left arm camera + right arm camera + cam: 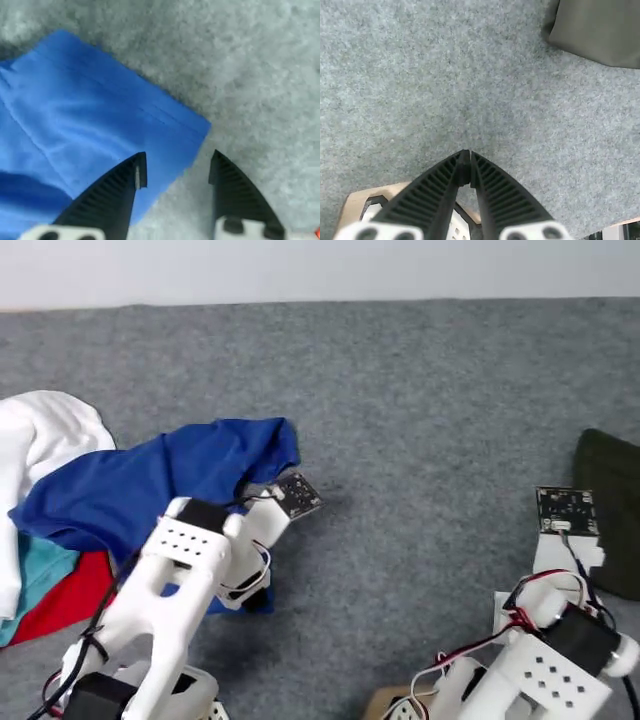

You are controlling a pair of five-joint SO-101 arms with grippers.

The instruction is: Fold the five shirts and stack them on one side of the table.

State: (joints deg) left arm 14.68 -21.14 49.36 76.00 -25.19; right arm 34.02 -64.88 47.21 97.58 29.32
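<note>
A blue shirt (150, 485) lies spread over a pile at the table's left, with a white shirt (45, 435), a teal shirt (40, 575) and a red shirt (65, 605) partly under it. A dark green folded shirt (607, 505) lies at the right edge. My left gripper (177, 170) is open above a corner of the blue shirt (90, 130), one finger over the cloth, the other over bare carpet. Over grey carpet my right gripper (467, 167) is shut and holds nothing, with the dark green shirt (597, 30) farther off.
The table is covered in grey carpet (430, 410), open across the middle and back. A white wall runs along the far edge. The left arm (190, 580) stands at the front left, the right arm (550, 650) at the front right.
</note>
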